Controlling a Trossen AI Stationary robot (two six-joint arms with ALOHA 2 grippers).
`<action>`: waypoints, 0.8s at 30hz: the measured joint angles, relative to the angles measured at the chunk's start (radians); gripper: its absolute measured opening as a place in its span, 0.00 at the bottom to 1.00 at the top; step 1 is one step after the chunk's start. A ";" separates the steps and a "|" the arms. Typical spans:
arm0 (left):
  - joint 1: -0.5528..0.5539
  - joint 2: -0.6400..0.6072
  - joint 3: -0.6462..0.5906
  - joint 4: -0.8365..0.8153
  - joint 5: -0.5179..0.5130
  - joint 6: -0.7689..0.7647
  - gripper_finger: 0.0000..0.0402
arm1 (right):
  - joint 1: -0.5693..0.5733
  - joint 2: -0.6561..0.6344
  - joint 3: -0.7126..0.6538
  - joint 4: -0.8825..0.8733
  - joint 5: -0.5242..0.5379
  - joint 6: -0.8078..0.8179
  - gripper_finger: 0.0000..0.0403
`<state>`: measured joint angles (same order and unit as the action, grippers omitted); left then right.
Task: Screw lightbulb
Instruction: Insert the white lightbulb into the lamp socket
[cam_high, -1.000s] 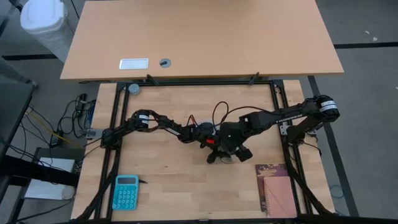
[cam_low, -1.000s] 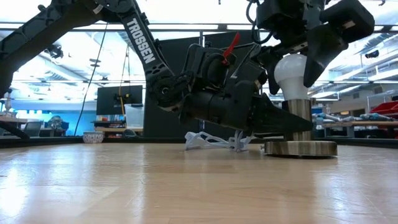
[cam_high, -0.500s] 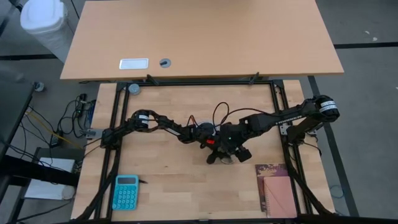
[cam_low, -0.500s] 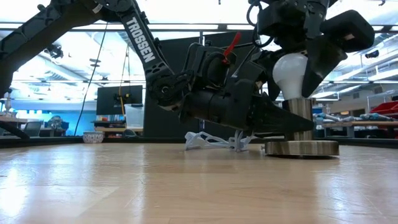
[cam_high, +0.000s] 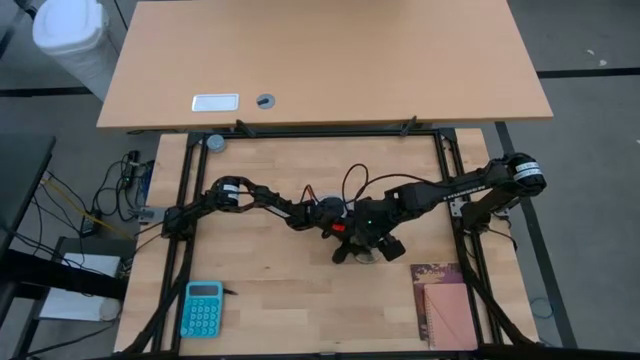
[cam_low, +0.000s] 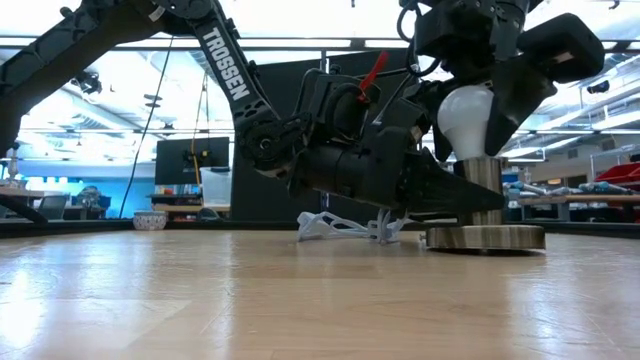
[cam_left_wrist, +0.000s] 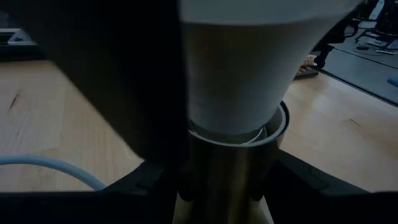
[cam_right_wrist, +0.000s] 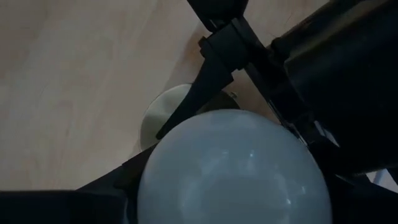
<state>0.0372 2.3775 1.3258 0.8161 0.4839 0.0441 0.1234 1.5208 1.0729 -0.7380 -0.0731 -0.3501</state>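
Observation:
The white lightbulb (cam_low: 468, 120) stands upright with its base in the silvery socket (cam_low: 484, 185), which rises from a round flat disc (cam_low: 485, 238) lying on the table. My left gripper (cam_low: 470, 200) reaches in level from the table's left and is shut on the socket's neck. My right gripper (cam_low: 472, 148) comes down over the bulb, with one finger on each side of the globe (cam_right_wrist: 233, 168). In the high view both grippers meet near the table's middle (cam_high: 367, 250), and the bulb is hidden under my right gripper. My left gripper pinches the socket's upright neck (cam_left_wrist: 227, 174) between its two fingers (cam_left_wrist: 155, 180), just under the bulb's taper. The fingers lie level and come from the table's left. The disc stays flat on the table. My right gripper has the bulb's globe (cam_low: 490, 115) between its two fingers, coming steeply from above. The bulb stands upright in the socket.
A coiled white cable (cam_low: 330, 228) lies on the table behind my left gripper. A teal calculator (cam_high: 203, 308) sits near the front left and a dark book (cam_high: 445, 305) near the front right. A black frame (cam_high: 185, 230) runs along the table's edges.
My right gripper has shifted slightly over the bulb, and its fingers now sit closer against the globe. The bulb, the socket and my left gripper have kept still.

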 joint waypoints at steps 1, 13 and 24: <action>0.000 0.000 0.000 0.000 0.000 0.000 0.49 | 0.000 0.000 0.000 0.001 0.000 -0.002 0.65; 0.000 0.000 0.000 -0.001 -0.005 -0.003 0.49 | 0.001 0.000 0.000 0.000 0.000 0.003 0.67; -0.002 0.000 0.000 -0.001 -0.129 -0.026 0.49 | 0.000 -0.002 0.000 -0.023 0.028 0.053 0.64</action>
<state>0.0353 2.3775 1.3254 0.8150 0.3553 0.0181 0.1234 1.5192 1.0729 -0.7608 -0.0455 -0.2971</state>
